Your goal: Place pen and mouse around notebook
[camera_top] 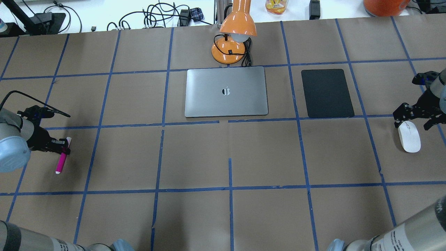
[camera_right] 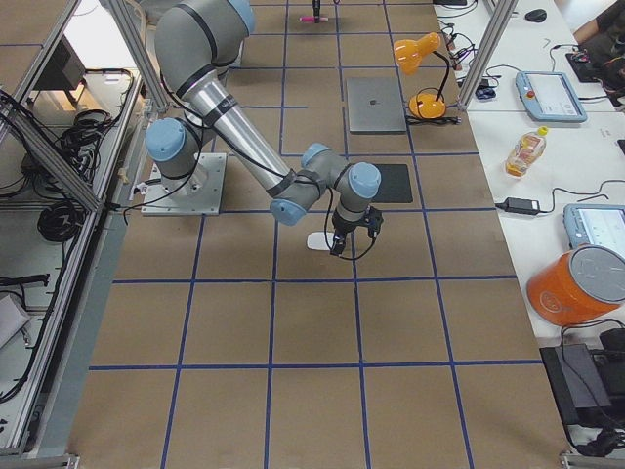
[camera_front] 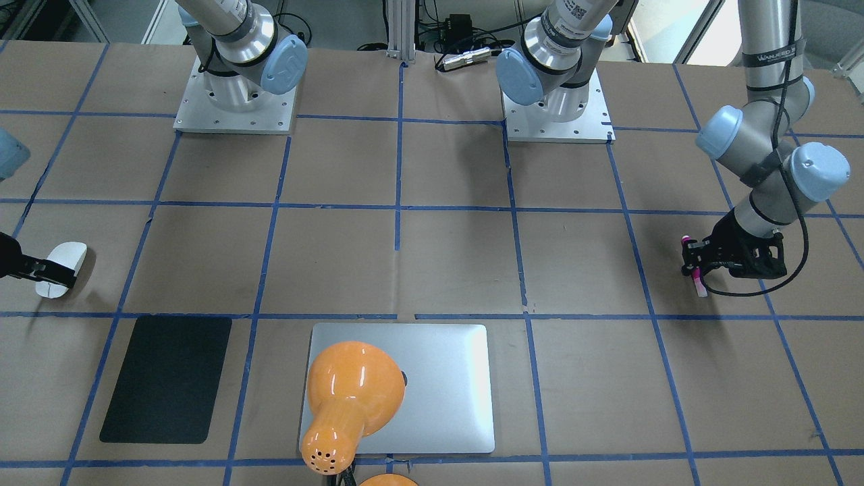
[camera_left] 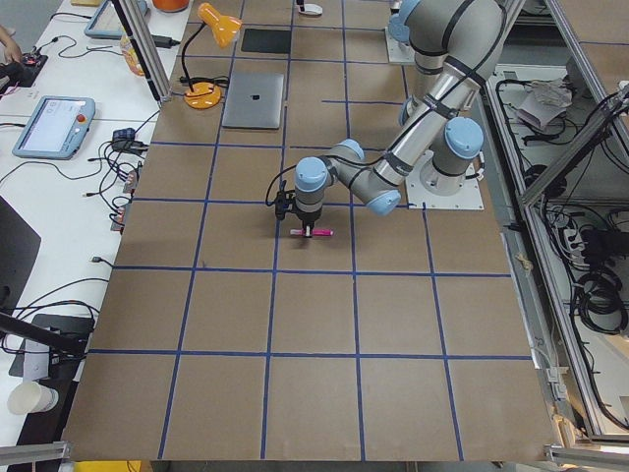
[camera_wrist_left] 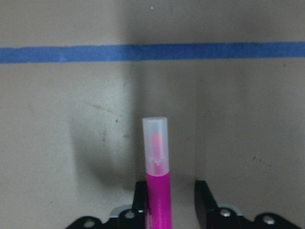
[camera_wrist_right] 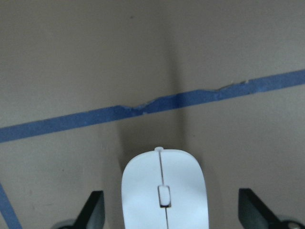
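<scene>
The magenta pen (camera_top: 62, 159) lies on the brown paper at the table's left end. My left gripper (camera_top: 62, 146) is low over its middle, closing. In the left wrist view the pen (camera_wrist_left: 158, 191) rests against one finger (camera_wrist_left: 140, 202), and a gap separates it from the other. The white mouse (camera_top: 409, 136) sits at the right end. My right gripper (camera_wrist_right: 171, 210) straddles the mouse (camera_wrist_right: 164, 191), open, fingers wide and clear of its sides. The silver notebook (camera_top: 226, 91) lies shut at the far centre, far from both grippers.
An orange desk lamp (camera_top: 232, 35) stands just behind the notebook, its shade hanging over the notebook's far edge. A matte black pad (camera_top: 327, 93) lies to the notebook's right, between it and the mouse. Blue tape lines grid the paper.
</scene>
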`<control>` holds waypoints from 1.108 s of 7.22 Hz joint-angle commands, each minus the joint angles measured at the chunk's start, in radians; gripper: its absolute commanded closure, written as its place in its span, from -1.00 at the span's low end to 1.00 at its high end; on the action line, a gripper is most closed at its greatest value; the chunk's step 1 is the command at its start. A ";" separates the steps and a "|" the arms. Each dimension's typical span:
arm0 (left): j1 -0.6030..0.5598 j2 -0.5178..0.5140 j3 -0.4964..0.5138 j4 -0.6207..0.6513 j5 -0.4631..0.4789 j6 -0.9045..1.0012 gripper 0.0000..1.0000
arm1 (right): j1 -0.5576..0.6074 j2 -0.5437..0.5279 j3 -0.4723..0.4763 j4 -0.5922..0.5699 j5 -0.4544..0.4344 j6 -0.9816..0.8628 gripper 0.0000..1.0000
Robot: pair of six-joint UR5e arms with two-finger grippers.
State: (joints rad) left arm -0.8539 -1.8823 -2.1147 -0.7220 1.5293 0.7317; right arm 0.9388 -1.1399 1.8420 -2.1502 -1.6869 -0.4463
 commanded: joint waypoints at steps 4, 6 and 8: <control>-0.081 0.139 -0.002 -0.276 -0.087 -0.484 1.00 | 0.000 0.002 0.023 0.007 -0.008 0.003 -0.93; -0.207 0.189 -0.004 -0.327 -0.093 -0.772 1.00 | 0.000 0.002 0.023 0.007 -0.011 0.001 -0.70; -0.400 0.231 -0.004 -0.327 -0.097 -1.106 1.00 | 0.000 0.002 0.023 0.006 -0.011 0.001 -0.29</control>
State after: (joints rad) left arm -1.1338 -1.6821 -2.1181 -1.0445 1.4360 -0.1560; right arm 0.9387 -1.1382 1.8652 -2.1439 -1.6977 -0.4447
